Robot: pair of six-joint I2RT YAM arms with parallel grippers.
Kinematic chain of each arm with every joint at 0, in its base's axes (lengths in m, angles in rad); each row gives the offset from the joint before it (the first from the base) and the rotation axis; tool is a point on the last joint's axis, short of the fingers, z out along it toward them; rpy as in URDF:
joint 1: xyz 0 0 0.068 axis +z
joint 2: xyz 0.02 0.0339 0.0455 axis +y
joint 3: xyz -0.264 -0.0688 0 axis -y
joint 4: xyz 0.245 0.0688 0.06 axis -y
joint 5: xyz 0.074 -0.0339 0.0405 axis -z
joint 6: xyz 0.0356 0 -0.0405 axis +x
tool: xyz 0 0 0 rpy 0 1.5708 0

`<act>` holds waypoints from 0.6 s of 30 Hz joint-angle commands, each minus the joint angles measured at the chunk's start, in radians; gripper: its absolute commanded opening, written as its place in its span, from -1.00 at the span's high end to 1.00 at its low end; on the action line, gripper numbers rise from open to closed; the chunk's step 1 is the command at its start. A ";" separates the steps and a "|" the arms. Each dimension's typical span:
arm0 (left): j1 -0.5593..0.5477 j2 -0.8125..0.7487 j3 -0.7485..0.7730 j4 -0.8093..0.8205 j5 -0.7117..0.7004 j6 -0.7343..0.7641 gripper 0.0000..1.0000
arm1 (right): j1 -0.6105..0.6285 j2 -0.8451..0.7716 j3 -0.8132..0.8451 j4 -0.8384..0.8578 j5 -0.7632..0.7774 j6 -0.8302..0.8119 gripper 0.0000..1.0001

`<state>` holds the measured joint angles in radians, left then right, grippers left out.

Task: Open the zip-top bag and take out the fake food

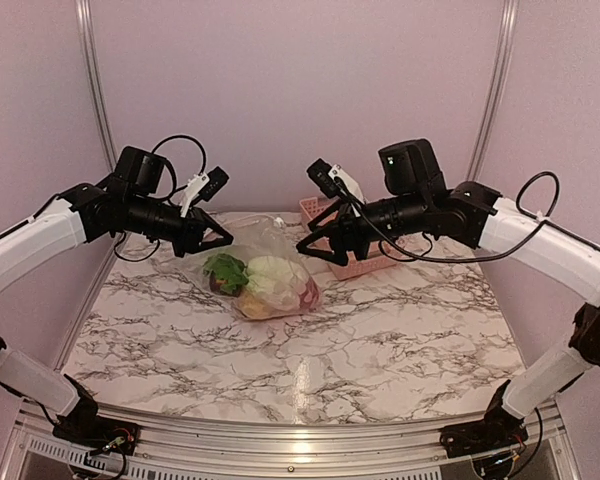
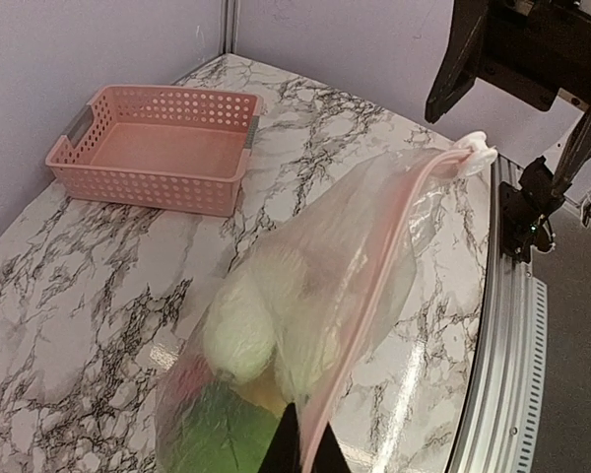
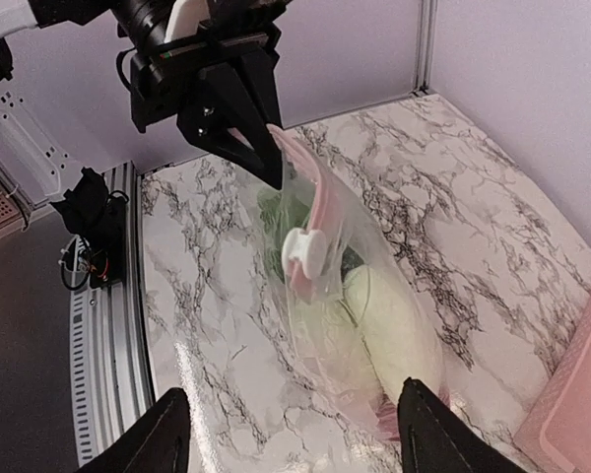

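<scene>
The zip-top bag [image 1: 265,275] sits mid-table, clear and crinkly, with a pink zip strip [image 2: 374,266] along its raised edge. Inside lies the fake food: a green leafy piece [image 1: 224,270], a pale cabbage-like piece [image 1: 276,277] and something pink-red low in the bag. My left gripper [image 1: 223,239] is shut on one end of the zip strip, its fingertips [image 2: 288,448] pinching it. The white slider [image 3: 305,254] sits at the strip's other end. My right gripper [image 1: 316,252] hovers open just to the right of that slider with nothing between its fingers [image 3: 428,434].
A pink slatted basket [image 1: 355,262] stands empty at the back right, partly under my right arm; it also shows in the left wrist view [image 2: 153,143]. Lilac walls with metal posts close in the back and sides. A metal rail runs along the table's near edge.
</scene>
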<state>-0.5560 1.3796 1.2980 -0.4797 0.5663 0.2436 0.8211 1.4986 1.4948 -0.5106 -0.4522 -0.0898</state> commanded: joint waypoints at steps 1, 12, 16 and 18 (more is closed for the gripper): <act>0.041 -0.018 -0.005 0.079 0.177 -0.050 1.00 | -0.007 -0.074 -0.160 0.271 -0.033 -0.058 -0.39; 0.054 0.029 0.030 0.085 0.284 -0.072 1.00 | -0.006 0.021 -0.209 0.588 -0.038 -0.040 -0.29; 0.056 0.028 0.027 0.085 0.279 -0.073 1.00 | 0.001 0.071 -0.165 0.609 -0.079 -0.021 -0.02; 0.058 0.023 0.022 0.092 0.272 -0.078 1.00 | 0.004 0.075 -0.160 0.609 -0.081 -0.022 0.22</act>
<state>-0.5053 1.4059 1.2984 -0.4305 0.8059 0.1780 0.8204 1.5532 1.2819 0.0349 -0.4980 -0.1257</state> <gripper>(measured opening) 0.004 0.472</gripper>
